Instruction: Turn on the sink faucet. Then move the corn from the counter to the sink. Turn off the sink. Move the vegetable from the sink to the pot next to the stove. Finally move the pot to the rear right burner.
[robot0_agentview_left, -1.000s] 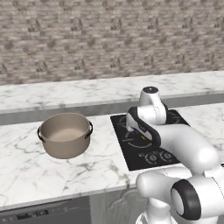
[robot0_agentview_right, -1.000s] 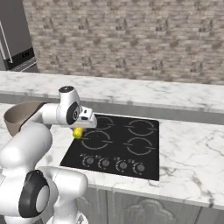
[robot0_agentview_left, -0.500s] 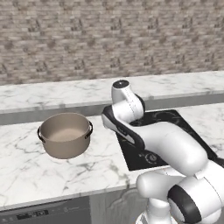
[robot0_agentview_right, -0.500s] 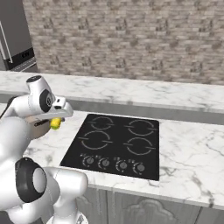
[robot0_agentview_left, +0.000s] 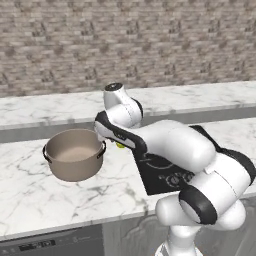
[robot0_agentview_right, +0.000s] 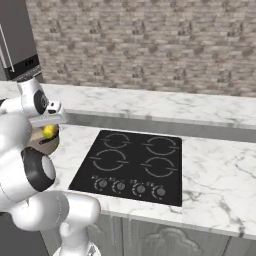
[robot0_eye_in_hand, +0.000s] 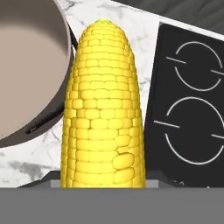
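My gripper (robot0_agentview_left: 119, 144) is shut on the corn (robot0_agentview_left: 120, 145), a yellow cob with a greenish tip. It hangs just right of the pot (robot0_agentview_left: 74, 154), above the strip of counter (robot0_agentview_left: 60, 200) between pot and stove (robot0_agentview_left: 165, 172). In the right base view the corn (robot0_agentview_right: 50, 131) sits under the hand, in front of the pot's rim (robot0_agentview_right: 44, 144). In the hand view the corn (robot0_eye_in_hand: 103, 109) stands lengthwise in the middle, with the pot (robot0_eye_in_hand: 26, 65) to its left and the stove (robot0_eye_in_hand: 192, 100) to its right. The pot's inside is bare.
The stove's knobs (robot0_agentview_right: 130, 186) line its front edge. A raised marble ledge (robot0_agentview_left: 190, 97) and a brick wall run behind the counter. A dark grey fridge (robot0_agentview_right: 17, 45) stands at the far left of the right base view.
The arm has swung left from over the stove's left side to the pot's right rim, carrying the corn with it. Pot and stove have stayed put.
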